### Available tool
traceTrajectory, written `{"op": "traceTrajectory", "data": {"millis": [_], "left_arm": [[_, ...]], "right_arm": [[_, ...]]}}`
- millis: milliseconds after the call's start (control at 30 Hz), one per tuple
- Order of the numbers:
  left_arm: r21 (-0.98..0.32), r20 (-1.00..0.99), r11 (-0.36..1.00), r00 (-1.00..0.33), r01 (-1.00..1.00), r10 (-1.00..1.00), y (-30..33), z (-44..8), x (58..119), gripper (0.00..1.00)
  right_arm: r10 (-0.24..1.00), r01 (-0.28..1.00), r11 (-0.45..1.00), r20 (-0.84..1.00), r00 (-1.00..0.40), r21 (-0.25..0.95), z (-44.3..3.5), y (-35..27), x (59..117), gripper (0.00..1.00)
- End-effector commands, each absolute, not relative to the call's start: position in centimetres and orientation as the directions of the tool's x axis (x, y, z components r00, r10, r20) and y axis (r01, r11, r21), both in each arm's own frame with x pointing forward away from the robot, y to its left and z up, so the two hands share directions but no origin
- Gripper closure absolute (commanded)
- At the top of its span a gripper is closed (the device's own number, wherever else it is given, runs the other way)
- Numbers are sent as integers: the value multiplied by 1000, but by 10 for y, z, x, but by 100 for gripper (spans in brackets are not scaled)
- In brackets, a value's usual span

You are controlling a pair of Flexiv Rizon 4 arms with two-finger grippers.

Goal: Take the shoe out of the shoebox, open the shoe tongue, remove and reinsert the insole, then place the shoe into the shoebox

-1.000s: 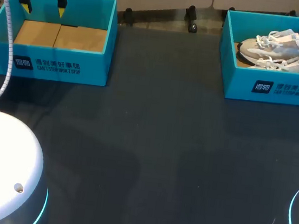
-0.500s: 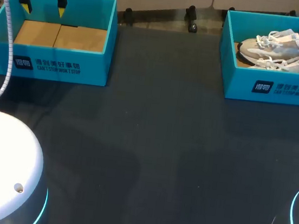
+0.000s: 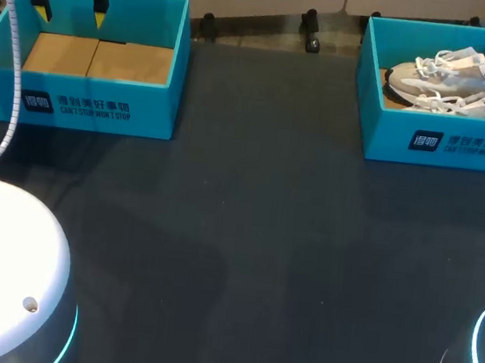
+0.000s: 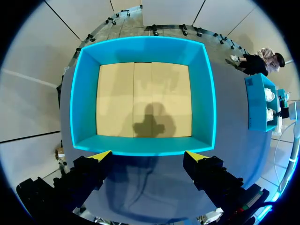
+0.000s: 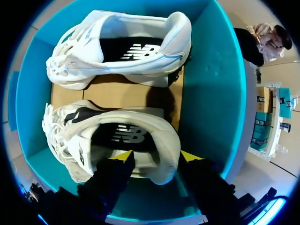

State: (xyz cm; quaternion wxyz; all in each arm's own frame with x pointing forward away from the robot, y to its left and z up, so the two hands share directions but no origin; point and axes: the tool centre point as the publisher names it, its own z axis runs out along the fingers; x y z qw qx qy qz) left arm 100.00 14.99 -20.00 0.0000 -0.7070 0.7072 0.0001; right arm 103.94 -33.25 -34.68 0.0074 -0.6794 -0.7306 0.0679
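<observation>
- Right tool (image 5: 156, 155) has dipped lower into the shoebox (image 5: 206, 93), fingers spread around the heel of the near shoe (image 5: 108, 136).
- Left tool (image 4: 147, 154) hangs spread, holding nothing.
- Pinching only the soft heel rim could let the shoe slip out.

The dark grey table (image 3: 245, 235) has a matte, softly lit top.

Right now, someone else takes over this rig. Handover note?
Left gripper: open, holding nothing, over the empty left box.
Right gripper: open, down in the right box, straddling the heel of the near shoe; no grip visible.
The far shoe lies in the same box.
Done: nothing yet.
Left: lift the shoe out, open the tongue, pull the insole out and put it back, return the shoe to the box.
</observation>
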Motion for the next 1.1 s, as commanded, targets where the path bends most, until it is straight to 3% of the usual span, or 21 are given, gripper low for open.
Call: {"op": "traceTrajectory", "data": {"millis": [33,67,300,700,1100], "left_arm": [[0,0,0,0,-1000,-1000,150,-200,1000,0],[0,0,0,0,-1000,-1000,150,-200,1000,0],[0,0,0,0,-1000,-1000,150,-200,1000,0],[0,0,0,0,-1000,-1000,150,-200,1000,0],[0,0,0,0,-1000,-1000,150,-200,1000,0]], "right_arm": [[993,992,72,-81,-81,-107,-350,-326,1039,31],[993,992,72,-81,-81,-108,-350,-326,1039,25],[994,991,64,-78,-73,-119,-356,-332,1042,15],[993,991,60,-91,-71,-118,-350,-334,1042,21],[993,991,56,-99,-68,-118,-351,-340,1042,5]]}}
